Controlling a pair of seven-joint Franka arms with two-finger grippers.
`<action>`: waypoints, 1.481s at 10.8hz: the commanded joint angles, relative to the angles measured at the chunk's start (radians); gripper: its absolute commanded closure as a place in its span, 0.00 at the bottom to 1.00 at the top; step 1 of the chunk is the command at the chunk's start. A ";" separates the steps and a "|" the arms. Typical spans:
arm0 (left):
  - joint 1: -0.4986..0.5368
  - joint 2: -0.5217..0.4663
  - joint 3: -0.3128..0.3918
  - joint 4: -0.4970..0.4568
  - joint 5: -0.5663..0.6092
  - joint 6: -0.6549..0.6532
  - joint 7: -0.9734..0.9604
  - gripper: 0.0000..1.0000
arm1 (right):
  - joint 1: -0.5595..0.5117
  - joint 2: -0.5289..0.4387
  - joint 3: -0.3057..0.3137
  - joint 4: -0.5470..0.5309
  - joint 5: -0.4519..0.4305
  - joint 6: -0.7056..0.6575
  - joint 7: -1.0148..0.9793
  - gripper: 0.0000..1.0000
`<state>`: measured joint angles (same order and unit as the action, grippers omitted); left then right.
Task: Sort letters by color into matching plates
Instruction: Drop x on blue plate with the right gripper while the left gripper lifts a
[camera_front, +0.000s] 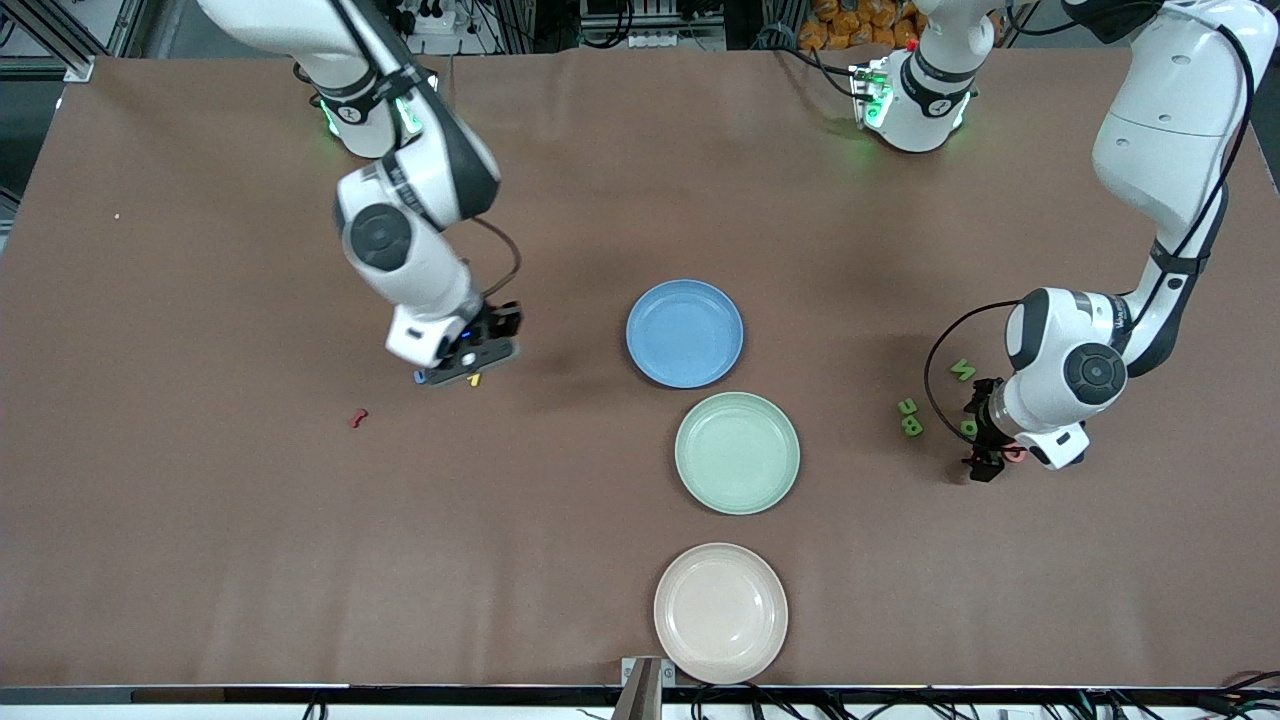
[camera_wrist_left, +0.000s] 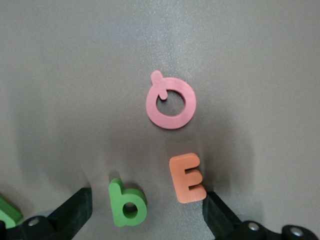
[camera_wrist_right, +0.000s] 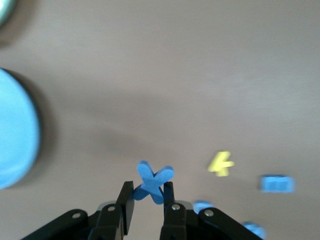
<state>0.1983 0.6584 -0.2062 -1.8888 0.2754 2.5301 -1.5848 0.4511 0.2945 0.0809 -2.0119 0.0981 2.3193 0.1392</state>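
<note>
**Sorting barely begun: first blue piece in hand, all plates bare**

Holding a blue X-shaped letter (camera_wrist_right: 154, 183) clenched between the fingers of my right gripper (camera_wrist_right: 149, 201), up over the table near a yellow piece (camera_wrist_right: 220, 164) and some blue pieces (camera_wrist_right: 276, 183) at the right arm's end. Blue plate (camera_front: 685, 333) lies well apart, toward the middle. Mint plate (camera_front: 737, 452) and beige-pink plate (camera_front: 720, 612) sit nearer the front camera; all three look bare.

My left gripper (camera_wrist_left: 145, 212) hangs low, jaws spread wide and holding nothing, over a green b (camera_wrist_left: 127, 202) and an orange E (camera_wrist_left: 187, 177), pink ring-shaped piece (camera_wrist_left: 170, 102) just past them. Other green letters (camera_front: 910, 417) lie close by. A red piece (camera_front: 357, 417) sits alone.

Left to do: nearly everything, I judge. Count of blue pieces uncertain; that view is smeared.
</note>
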 joint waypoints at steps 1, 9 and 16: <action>0.015 -0.016 -0.004 -0.027 0.033 0.026 -0.035 0.00 | 0.128 0.092 0.026 0.123 0.014 -0.003 0.285 1.00; -0.011 -0.022 -0.005 -0.033 0.044 0.052 -0.142 1.00 | 0.370 0.373 0.023 0.400 -0.001 0.046 0.746 0.85; -0.110 -0.036 -0.055 0.056 0.034 0.052 -0.187 1.00 | 0.203 0.228 0.023 0.381 0.003 -0.132 0.732 0.00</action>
<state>0.1593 0.6409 -0.2575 -1.8551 0.2861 2.5860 -1.7039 0.7457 0.6411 0.0900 -1.6102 0.0971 2.3416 0.8726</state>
